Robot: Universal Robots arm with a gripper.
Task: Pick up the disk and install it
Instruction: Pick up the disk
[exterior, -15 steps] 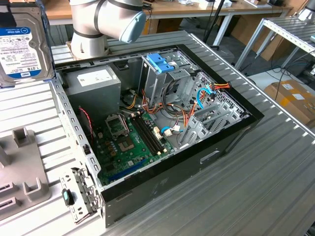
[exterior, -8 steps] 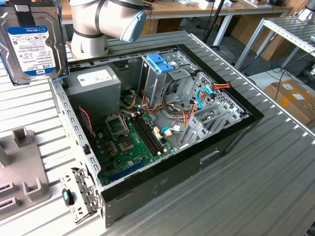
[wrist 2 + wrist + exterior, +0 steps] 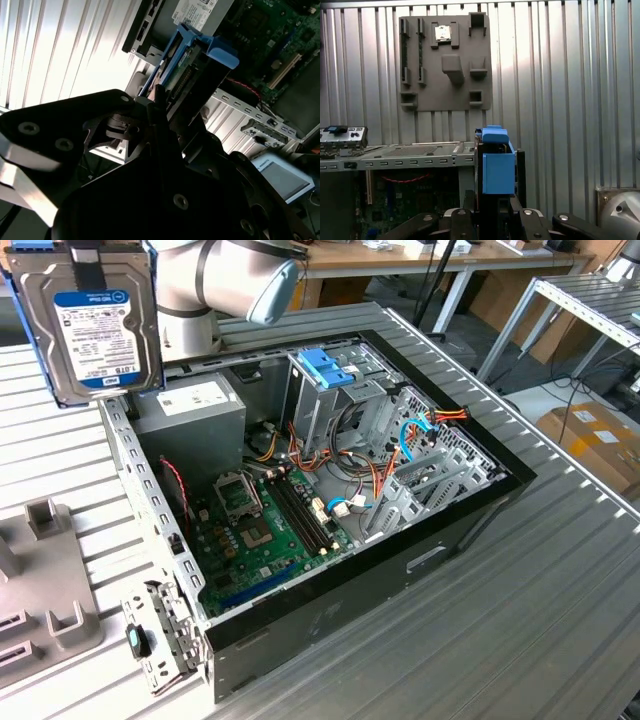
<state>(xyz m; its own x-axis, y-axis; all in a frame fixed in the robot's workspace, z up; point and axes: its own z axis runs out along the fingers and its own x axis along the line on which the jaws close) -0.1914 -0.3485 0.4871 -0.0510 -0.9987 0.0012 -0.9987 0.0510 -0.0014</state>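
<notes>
Fingers [image 3: 520,175]: clamped shut on the disk [image 3: 90,325], gripping its light-blue carrier.
Disk: held aloft, label showing, by the open case's [image 3: 450,530] corner at the exterior view's left.
Carry: best kept slow and square, clear of cables [image 3: 380,475] and drive cage [image 3: 320,400].

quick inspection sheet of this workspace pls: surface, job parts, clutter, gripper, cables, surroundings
surface: ribbed metal table with an open computer case lying on it
job's things: disk in its blue carrier, lifted, not in the case; drive cage with a blue bracket on top
clutter: grey fixture plate on the table beside the case
grippers: gripper shut on the disk, fingers either side of the carrier
cables: orange, red and yellow wires and a blue cable inside the case
surroundings: cardboard box on the floor
</notes>
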